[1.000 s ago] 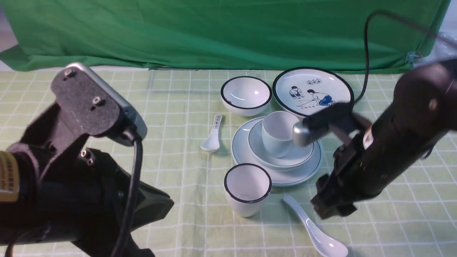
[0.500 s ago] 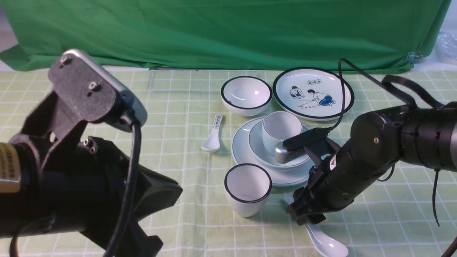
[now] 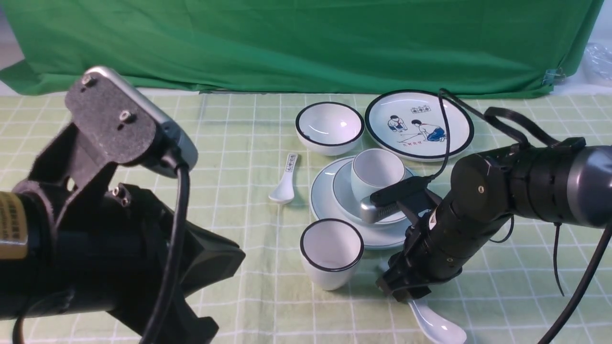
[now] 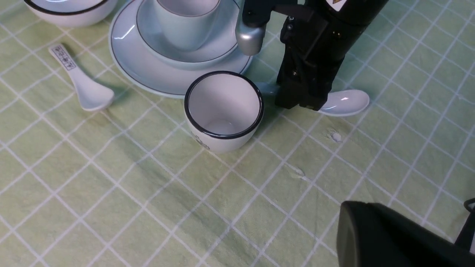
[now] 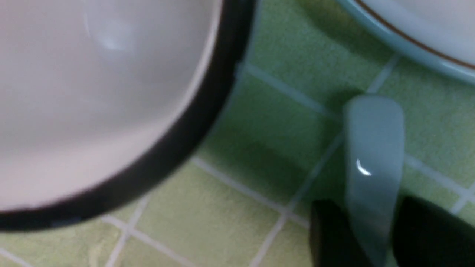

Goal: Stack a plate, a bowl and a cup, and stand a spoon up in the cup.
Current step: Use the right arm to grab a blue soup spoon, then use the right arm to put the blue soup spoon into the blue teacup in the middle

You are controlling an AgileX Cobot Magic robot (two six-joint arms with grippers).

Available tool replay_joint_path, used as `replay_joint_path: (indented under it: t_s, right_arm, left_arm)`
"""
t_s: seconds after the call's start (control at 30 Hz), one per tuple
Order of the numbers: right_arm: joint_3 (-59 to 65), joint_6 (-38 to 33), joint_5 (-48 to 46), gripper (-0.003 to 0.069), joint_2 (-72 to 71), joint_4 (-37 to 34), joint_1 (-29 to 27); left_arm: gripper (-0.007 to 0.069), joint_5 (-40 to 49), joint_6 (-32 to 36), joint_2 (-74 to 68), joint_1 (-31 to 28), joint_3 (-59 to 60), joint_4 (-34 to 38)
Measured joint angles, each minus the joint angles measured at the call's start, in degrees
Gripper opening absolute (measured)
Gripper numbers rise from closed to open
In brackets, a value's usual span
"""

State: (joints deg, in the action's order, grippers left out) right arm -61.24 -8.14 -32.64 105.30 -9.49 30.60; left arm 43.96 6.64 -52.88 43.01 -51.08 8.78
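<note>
Right claw (image 3: 402,292): lately came down from the right above the spoon, now closing around the handle of the white spoon (image 3: 437,327), which lies flat just beside the stacked plate (image 3: 319,203) and bowl (image 3: 342,192), lift pending.

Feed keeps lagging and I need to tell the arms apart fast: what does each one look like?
Left arm: bulky black housing, yellow label, silver-edged camera on a black bracket, thick black cable. Right arm: black cylindrical links with a grey section, small white sticker, silver camera, looping black cables, blocky black pincer.
</note>
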Motion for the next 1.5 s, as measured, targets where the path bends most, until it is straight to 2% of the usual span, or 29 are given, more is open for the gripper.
replay_joint_path:
  t_s: [0.07, 0.1, 0.23, 0.4, 0.53, 0.63, 0.7, 0.73, 0.77, 0.83, 0.9, 1.1, 1.5]
  right_arm:
    - [-0.06, -0.20, -1.18, 0.0190, 0.00, 0.16, 0.58]
    - [-0.06, -0.33, -1.46, 0.0179, 0.00, 0.16, 0.75]
    - [0.11, -1.54, -6.35, 0.0178, -1.44, -0.46, 1.09]
    - [0.29, -1.80, -8.67, 0.0178, -12.76, 0.35, 1.04]
    - [0.29, -1.47, 4.34, 0.0178, -21.26, 0.53, 0.86]
    - [0.45, -1.30, 20.92, 0.0178, -22.38, 0.58, 0.81]
    - [0.94, -1.30, 34.36, 0.0178, -20.58, 0.58, 0.81]
    - [1.04, -1.30, 36.50, 0.0178, -20.34, 0.58, 0.81]
    - [1.20, -0.77, 44.78, 0.0178, -17.59, 0.58, 0.61]
    - [1.37, -0.12, 48.61, 0.0178, -15.83, 0.58, 0.48]
    - [1.53, 1.33, 57.03, 0.0178, -11.01, 0.58, 0.28]
    - [1.53, 2.94, 67.04, 0.0178, -3.02, 0.58, 0.22]
    - [1.53, 2.66, 67.72, 0.0181, 2.15, 0.48, -0.76]
  left_arm:
    - [0.0001, 0.00, 0.19, 0.00, 0.00, 0.00, 0.00]
    - [0.0001, 0.00, 0.27, 0.00, 0.00, 0.00, 0.00]
    - [0.0001, 0.00, 0.41, 0.00, 0.00, 0.00, 0.00]
    - [0.0001, 0.00, 0.41, 0.00, 0.00, 0.00, 0.00]
    - [0.0001, -0.51, 0.41, 0.00, 0.00, 0.00, -0.24]
    - [0.0001, -1.01, 0.41, 0.00, 0.00, 0.00, -0.24]
    - [0.0001, -1.05, 0.41, 0.00, 0.00, 0.00, -0.24]
    - [0.0001, -1.11, 0.41, 0.00, 0.00, 0.00, -0.24]
    - [0.0001, -1.21, 0.41, 0.00, 0.00, 0.00, -0.24]
    - [0.0001, -1.21, 0.41, 0.00, 0.00, 0.00, -0.24]
    - [0.0001, -1.27, 0.41, 0.00, 0.00, 0.00, -0.24]
    - [0.0001, -1.27, 0.41, 0.00, 0.00, 0.00, -0.24]
    - [0.0001, -1.27, 0.45, 0.00, 0.00, 0.00, -0.24]
